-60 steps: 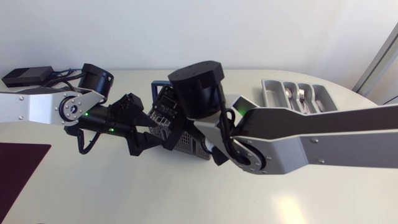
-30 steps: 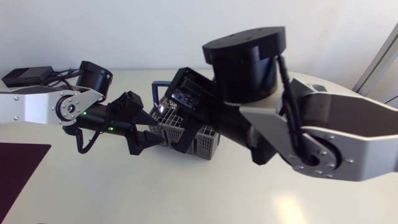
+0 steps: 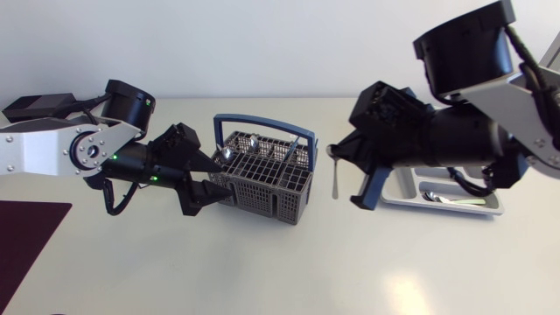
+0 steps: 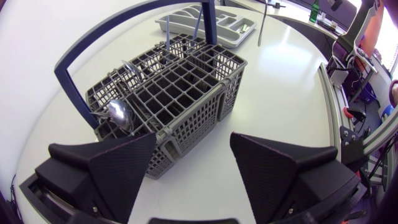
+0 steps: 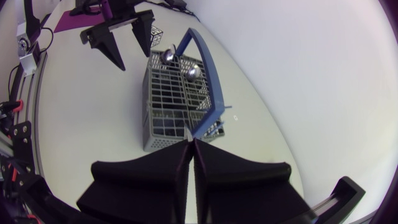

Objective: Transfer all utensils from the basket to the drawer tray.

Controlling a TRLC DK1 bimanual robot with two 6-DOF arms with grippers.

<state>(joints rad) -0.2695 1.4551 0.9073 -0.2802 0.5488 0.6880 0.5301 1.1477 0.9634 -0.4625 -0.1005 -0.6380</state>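
Note:
The grey wire basket with a blue handle stands mid-table, with spoons upright in it. My left gripper is open at the basket's left end, its fingers either side of that corner. My right gripper hangs between basket and tray, shut on a silver spoon that dangles below it. The grey drawer tray lies at the right, mostly hidden by my right arm, with utensils inside. From the right wrist I see the basket and my left gripper ahead of shut fingers.
A black box sits at the back left corner. A maroon mat lies at the front left. In the left wrist view the tray lies beyond the basket, with the hanging spoon near it.
My right arm has swung right from over the basket toward the tray, carrying the spoon. The left arm and basket have stayed put.

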